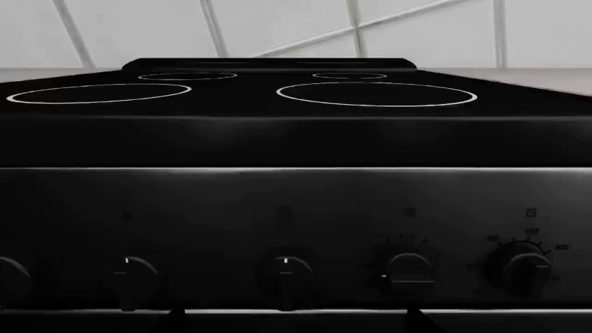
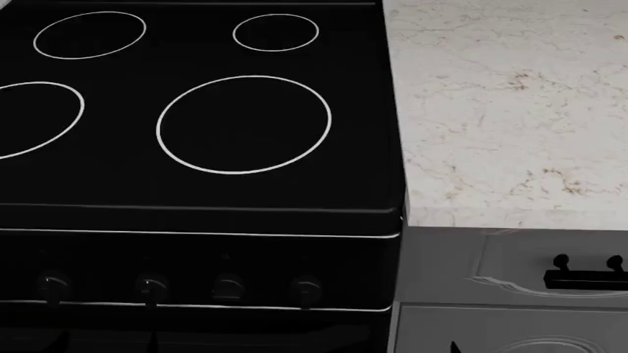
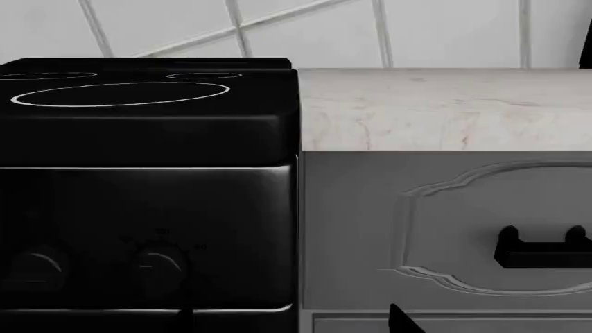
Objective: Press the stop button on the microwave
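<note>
The microwave and its stop button are out of view in all three views. In the left wrist view only the two dark fingertips (image 1: 176,318) of my left gripper (image 1: 296,323) poke in at the edge, far apart with nothing between them, facing the black stove's knob panel (image 1: 296,236). My right gripper (image 3: 292,322) likewise shows just two spread fingertips (image 3: 403,319), empty, in front of the seam between the stove (image 3: 148,208) and a grey cabinet drawer (image 3: 444,222).
A black stove with ringed burners (image 2: 243,125) fills the left of the head view, with a row of knobs (image 2: 228,287) along its front. A pale marble counter (image 2: 510,110) lies to its right above a grey drawer with a black handle (image 2: 587,278). Tiled wall (image 1: 296,28) stands behind.
</note>
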